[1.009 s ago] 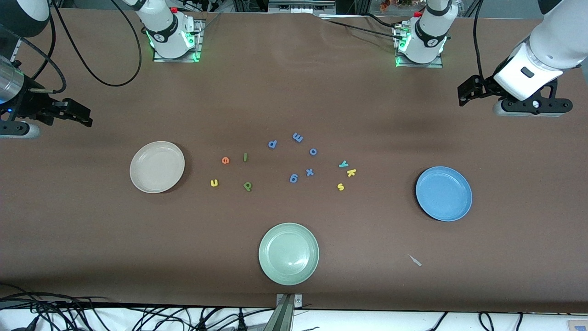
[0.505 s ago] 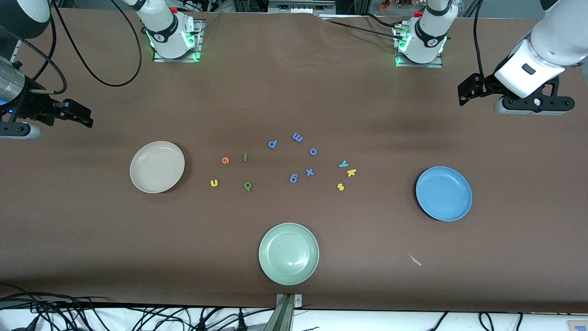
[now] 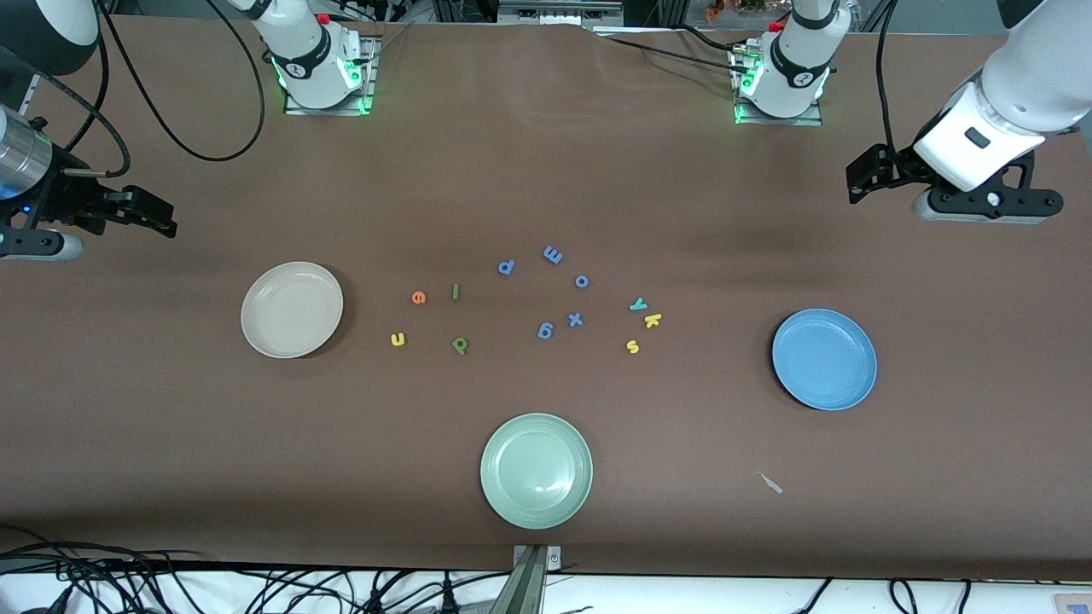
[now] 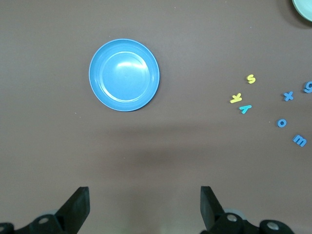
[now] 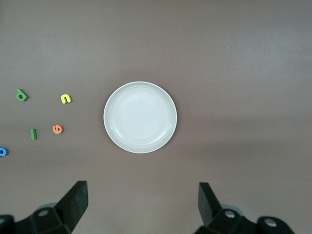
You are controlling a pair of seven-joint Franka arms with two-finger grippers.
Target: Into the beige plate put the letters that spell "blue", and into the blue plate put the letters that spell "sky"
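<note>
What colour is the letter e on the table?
Orange; the e shows best in the front view.

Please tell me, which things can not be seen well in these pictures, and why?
- Pale green plate: left wrist view's edge cuts it; only a sliver shows.
- Blue g: same view, cut by the edge.
- Blue letter: right wrist view, cut by the edge, unreadable.
- Right gripper: front view's edge crops its arm.
- Pale scrap: front view, too small to identify.

The left gripper seemingly edged slightly sideways
</note>
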